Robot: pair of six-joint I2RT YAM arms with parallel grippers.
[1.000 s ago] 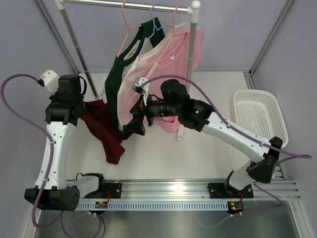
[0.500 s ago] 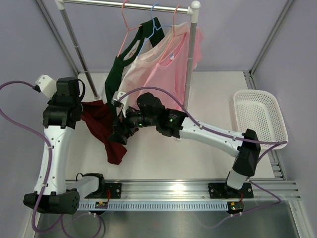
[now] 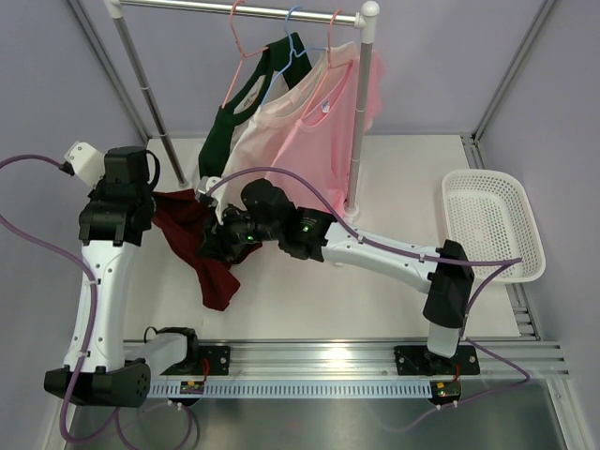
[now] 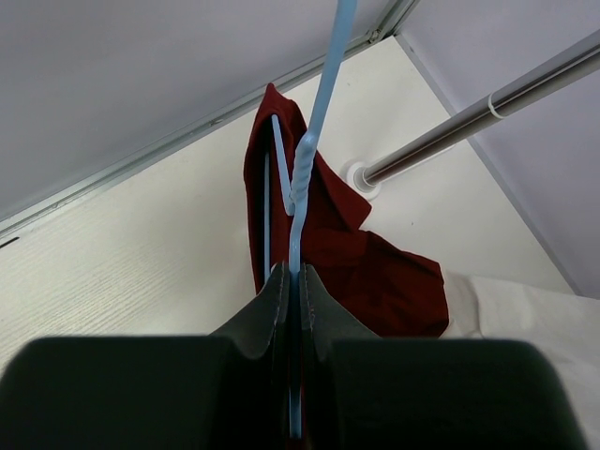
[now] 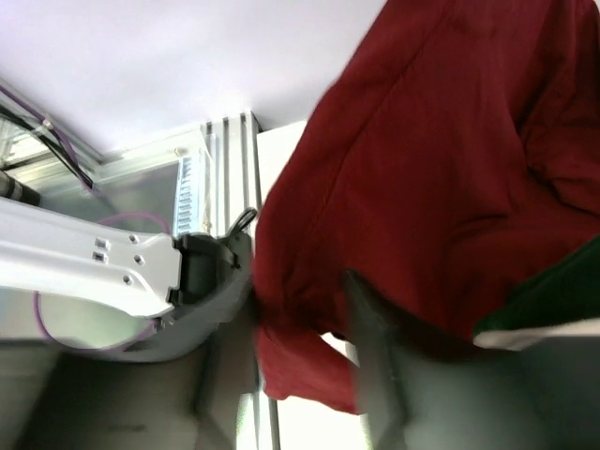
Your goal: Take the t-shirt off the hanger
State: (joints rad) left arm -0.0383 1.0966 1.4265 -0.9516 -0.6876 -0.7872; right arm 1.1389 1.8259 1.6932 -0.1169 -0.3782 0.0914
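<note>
The dark red t-shirt (image 3: 202, 258) hangs low over the table from a blue hanger (image 4: 319, 112). In the left wrist view the t-shirt (image 4: 366, 272) drapes below the hanger's twisted neck. My left gripper (image 4: 292, 274) is shut on the hanger's wire, at the left of the top view (image 3: 169, 202). My right gripper (image 3: 214, 246) reaches in from the right at the t-shirt's lower part. Its wrist view is blurred: the right gripper (image 5: 300, 305) has a fold of the red t-shirt (image 5: 441, 169) between its fingers, which stand partly apart.
A clothes rail (image 3: 361, 103) at the back carries a dark green shirt (image 3: 225, 141), a cream one and a pink shirt (image 3: 328, 122) on hangers. A white basket (image 3: 492, 225) sits at the right. The rail's pole (image 4: 487, 122) crosses the left wrist view.
My right arm swung left and down from the hanging shirts to the red t-shirt, and its jaws narrowed around the cloth. The left arm has hardly moved.
</note>
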